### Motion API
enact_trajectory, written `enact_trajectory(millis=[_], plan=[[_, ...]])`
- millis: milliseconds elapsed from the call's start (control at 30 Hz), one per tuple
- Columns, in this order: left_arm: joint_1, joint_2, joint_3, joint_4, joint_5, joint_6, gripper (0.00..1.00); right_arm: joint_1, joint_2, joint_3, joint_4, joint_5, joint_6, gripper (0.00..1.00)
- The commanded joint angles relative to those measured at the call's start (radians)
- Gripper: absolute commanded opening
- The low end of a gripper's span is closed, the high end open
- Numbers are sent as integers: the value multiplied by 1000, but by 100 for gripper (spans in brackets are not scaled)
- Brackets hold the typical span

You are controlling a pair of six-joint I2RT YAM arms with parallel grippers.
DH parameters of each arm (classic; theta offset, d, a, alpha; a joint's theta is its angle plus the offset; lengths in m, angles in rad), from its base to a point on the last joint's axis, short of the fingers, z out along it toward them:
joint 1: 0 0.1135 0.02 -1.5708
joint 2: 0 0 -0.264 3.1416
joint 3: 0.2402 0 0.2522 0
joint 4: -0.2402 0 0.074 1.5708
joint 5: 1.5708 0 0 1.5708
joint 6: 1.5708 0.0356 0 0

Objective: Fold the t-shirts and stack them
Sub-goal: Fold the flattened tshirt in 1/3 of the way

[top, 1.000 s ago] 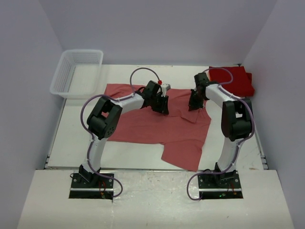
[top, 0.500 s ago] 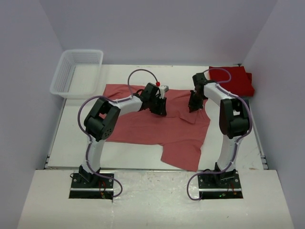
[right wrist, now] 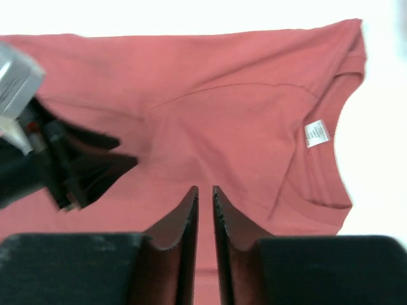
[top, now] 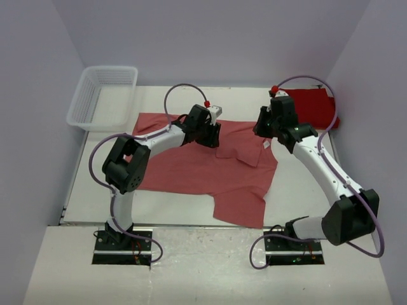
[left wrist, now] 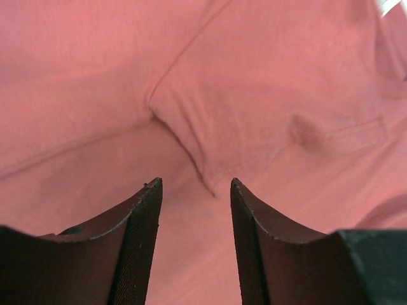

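Observation:
A faded salmon-red t-shirt (top: 191,171) lies spread across the middle of the table, with a flap (top: 245,147) folded over near its collar. My left gripper (top: 213,135) hovers low over the shirt's upper middle. In the left wrist view it (left wrist: 196,184) is open with nothing between the fingers, just above the flap's corner on the cloth (left wrist: 267,95). My right gripper (top: 262,127) hangs above the collar end. Its jaws (right wrist: 205,189) stand a narrow gap apart, empty, over the shirt (right wrist: 222,95). Brighter red folded t-shirts (top: 315,107) are stacked at the back right.
A white mesh basket (top: 102,95) stands at the back left corner. The shirt's white neck label (right wrist: 316,133) shows by the collar. One sleeve (top: 240,206) reaches toward the table's front edge. The left gripper (right wrist: 57,165) appears at the left of the right wrist view.
Both grippers have let go of the cloth and opened. The right arm rose and swung out to the right. The left gripper shifted slightly back, and the flap now lies flat.

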Motion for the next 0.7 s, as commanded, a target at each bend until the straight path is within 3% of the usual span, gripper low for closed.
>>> enact_trajectory(millis=[0,100,300,467,667], plan=[[-3,7,69,-6,3,18,49,55,-41,-24,-61,39,7,25],[-5,-17,29,22,24,-9,50,118,-78,-61,-203,141,122,29],[-3,-89,-21,10,-9,8,50,309,-257,-299,-336,287,415,20],[-5,-133,-20,8,23,11,50,400,-508,-495,-385,332,623,13],[-20,-171,-87,80,78,-59,50,460,-603,-623,-452,266,816,15]])
